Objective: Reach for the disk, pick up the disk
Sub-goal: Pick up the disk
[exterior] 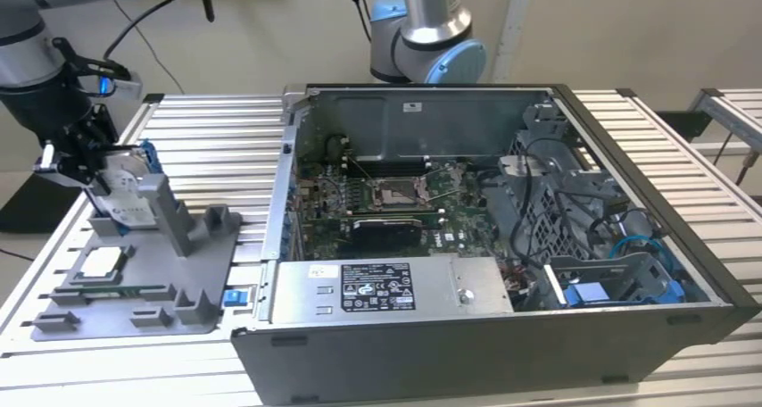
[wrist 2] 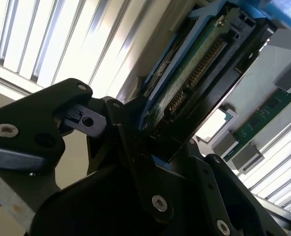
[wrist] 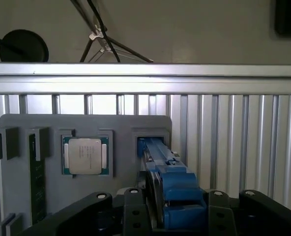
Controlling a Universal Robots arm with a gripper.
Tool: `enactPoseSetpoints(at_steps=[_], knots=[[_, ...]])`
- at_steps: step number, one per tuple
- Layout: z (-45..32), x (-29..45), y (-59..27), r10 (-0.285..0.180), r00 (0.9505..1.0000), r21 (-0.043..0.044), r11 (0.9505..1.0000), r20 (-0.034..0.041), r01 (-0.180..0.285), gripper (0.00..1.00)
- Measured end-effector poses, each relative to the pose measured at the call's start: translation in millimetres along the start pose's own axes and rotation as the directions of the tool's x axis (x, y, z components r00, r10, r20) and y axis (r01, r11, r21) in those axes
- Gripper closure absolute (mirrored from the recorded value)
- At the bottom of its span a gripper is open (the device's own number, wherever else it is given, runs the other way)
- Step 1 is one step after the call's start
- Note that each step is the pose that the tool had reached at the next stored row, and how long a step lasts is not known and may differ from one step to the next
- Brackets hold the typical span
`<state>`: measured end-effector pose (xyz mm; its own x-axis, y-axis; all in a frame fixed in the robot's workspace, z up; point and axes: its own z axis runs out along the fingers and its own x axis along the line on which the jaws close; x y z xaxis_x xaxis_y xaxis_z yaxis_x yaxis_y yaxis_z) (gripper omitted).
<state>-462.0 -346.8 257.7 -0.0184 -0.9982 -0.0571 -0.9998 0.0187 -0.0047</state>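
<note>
Disk (exterior: 123, 186) on edge in slot of grey holder (exterior: 178, 246), worktop (exterior: 227, 139), exterior view's left. End effector (exterior: 89, 170) straddles disk; disk clamped. Likely risk: loose or skewed hold cocks disk, blue rail jams, holder lifts too.

On my worktop (exterior: 214, 121) the open computer case (exterior: 476, 362) sits toward the exterior view's right, and the parts holder (exterior: 178, 264) lies just beside it on the exterior view's left. The disk (exterior: 125, 184) stands on edge in a holder slot, clamped on both sides by the end effector (exterior: 89, 161). The chip (exterior: 102, 262) lies flat in the holder, between the disk and the memory stick (wrist: 36, 182).
</note>
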Motion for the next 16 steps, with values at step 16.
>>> enactPoseSetpoints(at_steps=[16], knots=[[-12.3, -1.0, 0.0, 0.0, 0.9993, 0.001, 1.0, 0.0386, 0.0, 1.0]])
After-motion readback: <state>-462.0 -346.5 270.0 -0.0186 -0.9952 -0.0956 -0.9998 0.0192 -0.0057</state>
